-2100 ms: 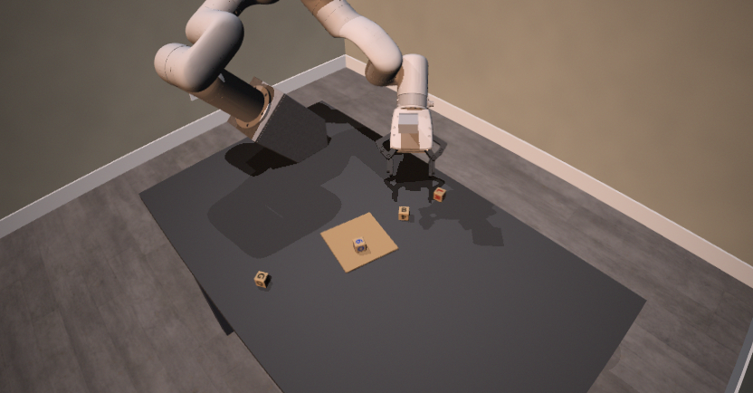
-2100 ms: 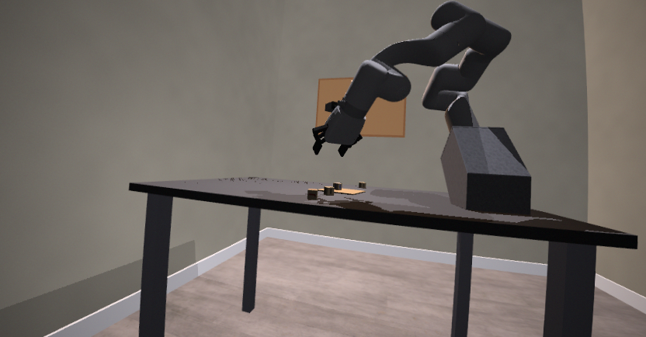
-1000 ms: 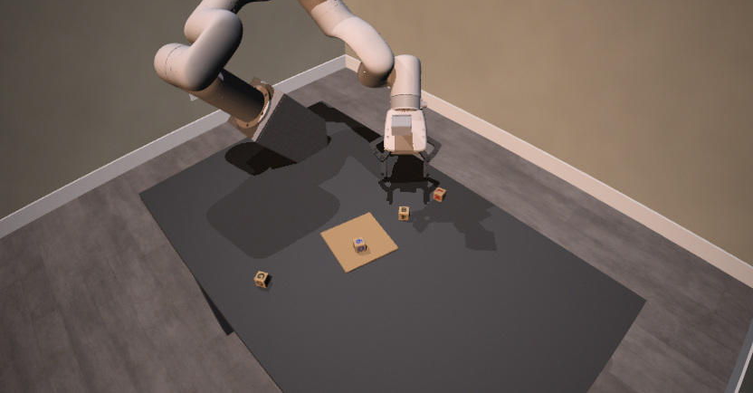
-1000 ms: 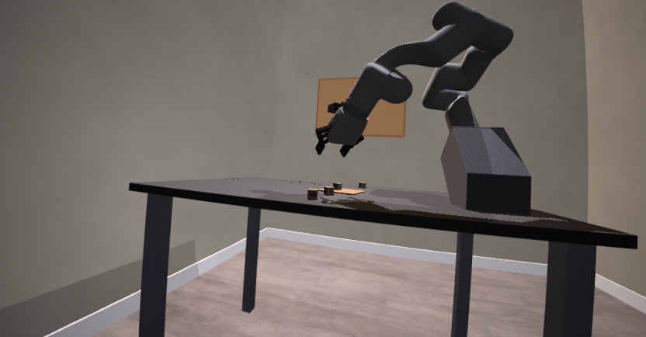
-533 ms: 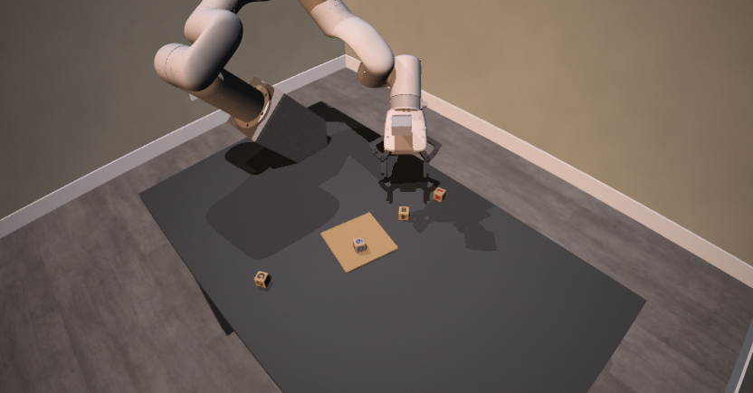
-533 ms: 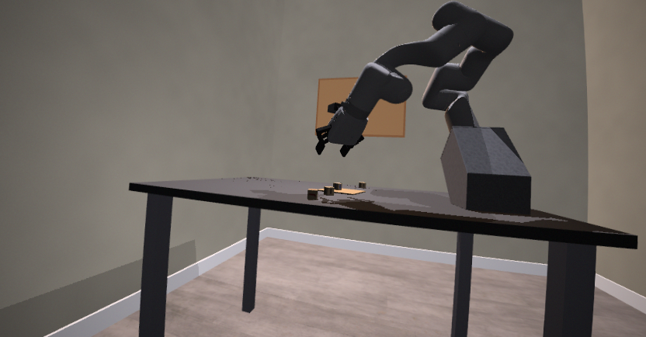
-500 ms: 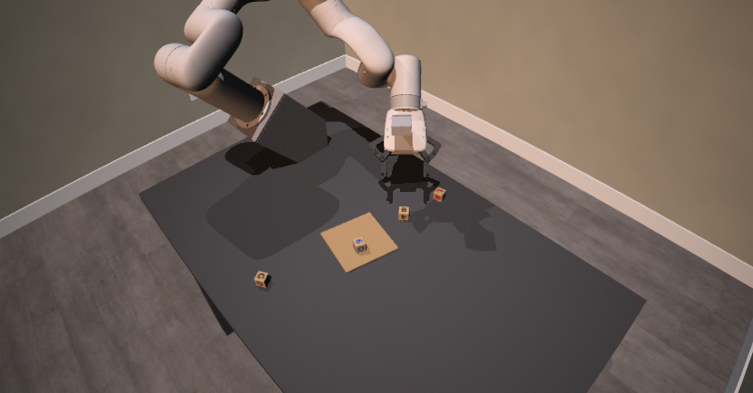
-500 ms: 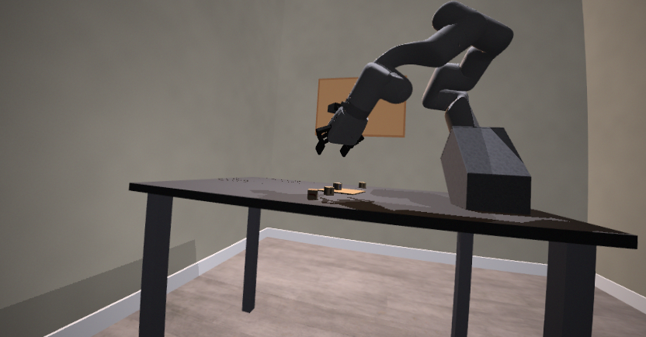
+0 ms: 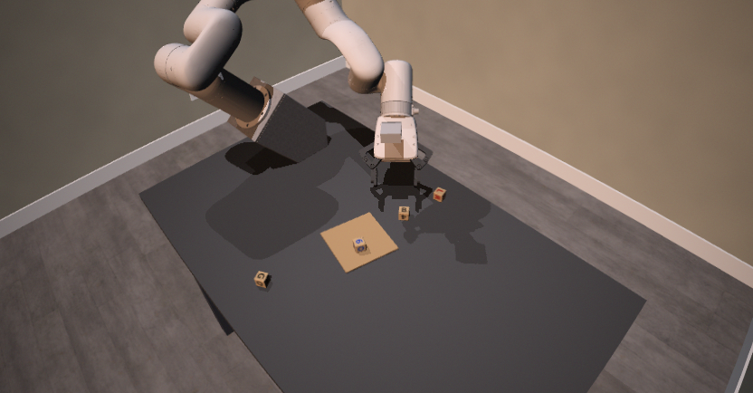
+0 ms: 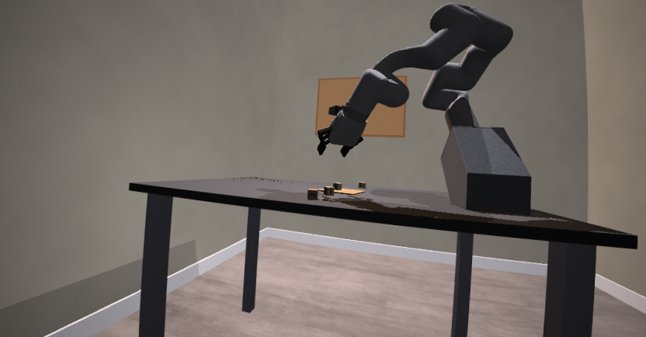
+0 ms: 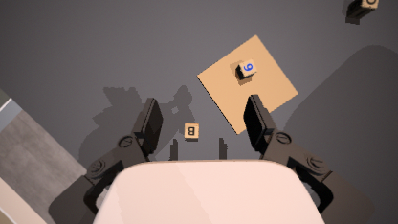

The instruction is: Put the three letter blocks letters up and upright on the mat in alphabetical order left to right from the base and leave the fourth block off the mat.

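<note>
A tan square mat (image 9: 339, 240) (image 10: 349, 191) (image 11: 274, 81) lies on the dark table (image 9: 473, 311) (image 10: 203, 186). A block with a blue 9 on top (image 9: 359, 244) (image 11: 247, 69) stands on the mat. A block with B on top (image 9: 404, 212) (image 11: 191, 131) lies off the mat, beside the middle of one of its edges. A block with a red letter that I cannot read (image 9: 439, 194) lies a little beyond it and is hidden in the wrist view. A block with G on top (image 9: 262, 279) (image 11: 364, 6) lies far off on the other side. My gripper (image 9: 395, 167) (image 10: 331, 150) (image 11: 202, 107) is open, empty and high above the B block.
The robot's dark base box (image 9: 287, 127) (image 10: 485, 170) stands on the table behind the mat. The table edge and the floor beyond it (image 11: 29, 148) show at the left of the wrist view. An orange panel (image 10: 388, 123) hangs on the back wall.
</note>
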You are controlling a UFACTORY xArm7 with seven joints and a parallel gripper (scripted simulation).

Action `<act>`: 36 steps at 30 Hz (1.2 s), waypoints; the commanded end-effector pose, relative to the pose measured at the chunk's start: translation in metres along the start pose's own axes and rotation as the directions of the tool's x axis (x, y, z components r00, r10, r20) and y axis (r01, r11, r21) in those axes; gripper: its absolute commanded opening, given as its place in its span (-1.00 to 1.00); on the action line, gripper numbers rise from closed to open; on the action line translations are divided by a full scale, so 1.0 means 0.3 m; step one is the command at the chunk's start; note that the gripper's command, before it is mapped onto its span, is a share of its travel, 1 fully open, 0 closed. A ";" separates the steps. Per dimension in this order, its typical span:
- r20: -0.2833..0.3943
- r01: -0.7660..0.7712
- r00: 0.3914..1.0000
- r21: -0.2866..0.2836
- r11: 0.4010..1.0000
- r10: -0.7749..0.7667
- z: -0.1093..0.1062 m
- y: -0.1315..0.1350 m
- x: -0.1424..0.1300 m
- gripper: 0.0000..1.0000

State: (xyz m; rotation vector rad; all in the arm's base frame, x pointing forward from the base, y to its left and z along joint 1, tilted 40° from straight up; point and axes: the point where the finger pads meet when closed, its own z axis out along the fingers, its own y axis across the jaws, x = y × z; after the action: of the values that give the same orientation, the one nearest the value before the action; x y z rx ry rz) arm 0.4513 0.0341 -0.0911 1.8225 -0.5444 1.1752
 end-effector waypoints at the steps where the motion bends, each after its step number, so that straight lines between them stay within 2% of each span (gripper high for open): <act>1: -0.002 -0.003 1.000 0.009 1.000 0.003 0.069 0.075 0.078 1.00; 2: -0.001 -0.003 1.000 0.009 1.000 0.003 0.114 0.143 0.124 1.00; 6: -0.001 -0.003 1.000 0.009 1.000 0.003 0.114 0.143 0.124 1.00; 7: 0.002 -0.003 1.000 0.008 1.000 0.003 0.149 0.204 0.159 1.00; 11: 0.002 -0.003 1.000 0.008 1.000 0.003 0.149 0.204 0.159 1.00; 12: 0.004 -0.003 1.000 0.008 1.000 0.003 0.172 0.248 0.180 1.00; 36: 0.006 -0.003 1.000 0.007 1.000 0.003 0.183 0.273 0.192 1.00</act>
State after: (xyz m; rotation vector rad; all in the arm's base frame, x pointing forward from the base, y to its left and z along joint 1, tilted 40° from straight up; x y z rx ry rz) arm 0.4442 -0.0509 -0.0149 1.8309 -0.5459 1.1725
